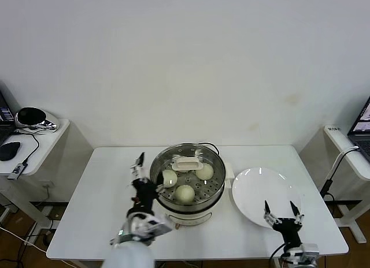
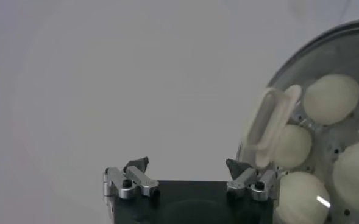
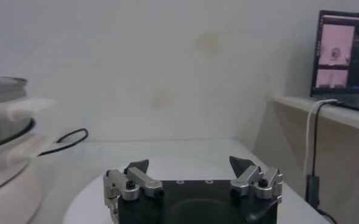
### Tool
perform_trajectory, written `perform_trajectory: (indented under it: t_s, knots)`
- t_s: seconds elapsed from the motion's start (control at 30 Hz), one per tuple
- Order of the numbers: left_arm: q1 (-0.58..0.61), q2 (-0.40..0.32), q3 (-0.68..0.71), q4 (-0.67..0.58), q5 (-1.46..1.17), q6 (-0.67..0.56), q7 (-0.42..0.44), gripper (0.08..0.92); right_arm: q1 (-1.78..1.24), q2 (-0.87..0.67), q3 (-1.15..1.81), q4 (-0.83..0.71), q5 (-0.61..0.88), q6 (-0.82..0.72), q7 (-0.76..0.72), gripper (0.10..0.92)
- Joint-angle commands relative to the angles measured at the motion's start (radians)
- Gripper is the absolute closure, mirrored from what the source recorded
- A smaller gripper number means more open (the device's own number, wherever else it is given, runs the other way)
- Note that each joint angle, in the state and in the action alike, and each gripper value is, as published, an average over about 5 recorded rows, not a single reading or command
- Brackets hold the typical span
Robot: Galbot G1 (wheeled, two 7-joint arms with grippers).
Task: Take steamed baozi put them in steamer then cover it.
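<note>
Lid [image 1: 187,162] w/ cream handle already sits on the steamer [image 1: 188,207], baozi [image 1: 185,193] visible under the glass, so you look basically done. Left gripper [image 1: 140,170] is released, jaws wide, just beside the pot's left rim and the nearer arm; handle's long axis runs left-right. Right gripper [image 1: 282,209] also released, over the near edge of the plate [image 1: 257,190], which holds nothing
</note>
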Motion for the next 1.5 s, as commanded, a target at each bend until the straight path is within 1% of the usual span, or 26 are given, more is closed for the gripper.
perform_trajectory:
  t_s: [0.03, 0.1, 0.2, 0.4, 0.67, 0.83, 0.97, 1.13, 1.5]
  knots:
    - [0.349, -0.008, -0.520, -0.020, -0.815, -0.413, -0.189, 0.177, -0.046, 0.020, -0.134, 0.011, -0.068, 0.074, 0.005, 0.203]
    - [0.397, -0.017, -0.547, 0.007, -0.880, -0.432, -0.187, 0.177, -0.060, 0.018, -0.157, 0.015, -0.051, 0.063, 0.015, 0.203]
    - [0.446, -0.026, -0.547, 0.047, -0.938, -0.432, -0.173, 0.177, -0.085, -0.002, -0.182, 0.027, -0.044, 0.043, 0.013, 0.203]
    - [0.470, -0.037, -0.516, 0.124, -0.948, -0.387, -0.158, 0.177, -0.120, -0.014, -0.198, 0.064, -0.026, 0.023, 0.045, 0.203]
    - [0.508, -0.065, -0.490, 0.101, -0.930, -0.379, -0.163, 0.177, -0.145, -0.031, -0.189, 0.069, -0.019, 0.034, 0.059, 0.203]
    - [0.526, -0.077, -0.472, 0.110, -0.920, -0.380, -0.170, 0.177, -0.145, -0.017, -0.158, 0.079, -0.071, 0.042, 0.050, 0.203]
    - [0.537, -0.085, -0.457, 0.103, -0.913, -0.389, -0.175, 0.177, -0.141, -0.013, -0.147, 0.096, -0.070, 0.032, 0.057, 0.203]
    - [0.538, -0.082, -0.456, 0.068, -0.910, -0.396, -0.169, 0.177, -0.144, -0.016, -0.140, 0.119, -0.051, 0.028, 0.044, 0.203]
    - [0.531, -0.069, -0.470, 0.081, -0.911, -0.408, -0.173, 0.177, -0.154, -0.016, -0.134, 0.122, -0.077, 0.024, 0.029, 0.203]
